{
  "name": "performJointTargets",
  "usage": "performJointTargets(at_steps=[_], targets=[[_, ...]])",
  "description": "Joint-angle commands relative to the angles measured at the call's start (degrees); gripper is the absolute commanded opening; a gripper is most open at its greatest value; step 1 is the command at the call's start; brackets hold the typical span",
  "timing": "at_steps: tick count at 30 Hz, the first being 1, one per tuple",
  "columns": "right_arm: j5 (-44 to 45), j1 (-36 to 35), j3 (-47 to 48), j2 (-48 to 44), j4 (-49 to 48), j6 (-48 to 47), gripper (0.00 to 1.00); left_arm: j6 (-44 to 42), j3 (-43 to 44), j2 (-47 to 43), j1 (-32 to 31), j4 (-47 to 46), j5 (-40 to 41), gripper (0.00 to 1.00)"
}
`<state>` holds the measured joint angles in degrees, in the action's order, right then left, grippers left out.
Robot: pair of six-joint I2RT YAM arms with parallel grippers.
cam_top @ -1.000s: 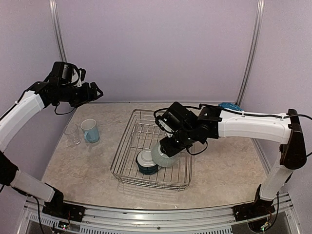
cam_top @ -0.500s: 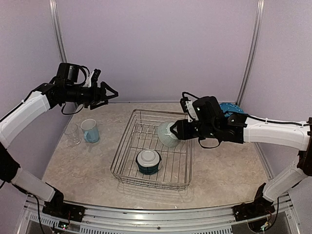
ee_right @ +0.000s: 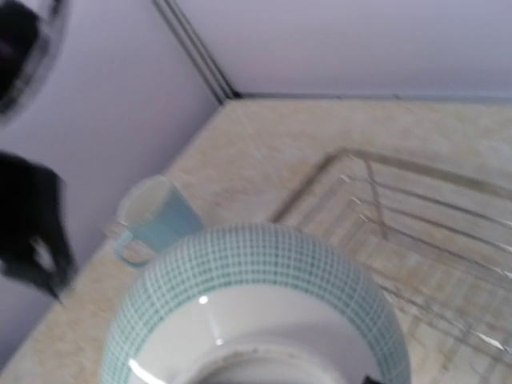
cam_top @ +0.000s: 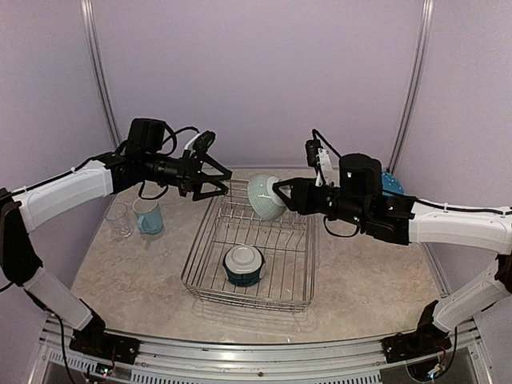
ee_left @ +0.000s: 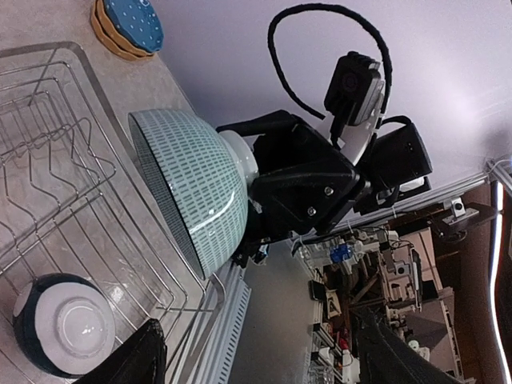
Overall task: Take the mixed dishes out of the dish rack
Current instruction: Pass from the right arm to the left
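Near end of the dish rack (cam_top: 192, 276): dark bowl (cam_top: 243, 265) sits alone. Mug (cam_top: 149, 216) & glass (cam_top: 118, 220) are out, on the table to the L. A sec ago my R pincer (cam_top: 282, 194) had the pale bowl (cam_top: 265, 197) down in the rack. Now it's pinching it by the base, up over the far end, mouth twd my L pincer (cam_top: 224, 182), which has swung in, fingers spread, just short. Prob a handover; one bowl to go. Plates (cam_top: 387, 182) far R.

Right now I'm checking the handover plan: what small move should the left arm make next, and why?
Probably ease the left gripper forward to the rim of the pale bowl. The right gripper holds it by its foot, tipped on its side above the dish rack, and the left gripper's jaws stand open, short of it.
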<state>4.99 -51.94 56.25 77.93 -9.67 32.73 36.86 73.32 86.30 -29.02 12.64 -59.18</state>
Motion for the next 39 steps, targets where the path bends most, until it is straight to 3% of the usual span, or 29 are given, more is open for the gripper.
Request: performJointTargets(at_steps=[1, 11, 26, 39], targets=[[-3.5, 0.5, 0.7, 0.0, -10.5, 0.5, 0.0, 6.1, -2.0, 2.4, -1.1, -8.9, -6.2, 0.77], [-10.2, 0.5, 3.2, 4.5, -14.9, 1.8, 0.0, 13.9, -4.1, 5.5, -2.4, -18.5, -9.6, 0.71], [-11.6, 0.4, 2.6, 7.2, -21.3, 4.0, 0.0, 27.2, -8.1, 8.3, -2.5, -36.3, -13.2, 0.38], [-12.6, 0.4, 3.8, 9.0, -20.4, 4.1, 0.0, 27.7, -8.2, 8.3, -2.0, -36.7, -12.7, 0.11]])
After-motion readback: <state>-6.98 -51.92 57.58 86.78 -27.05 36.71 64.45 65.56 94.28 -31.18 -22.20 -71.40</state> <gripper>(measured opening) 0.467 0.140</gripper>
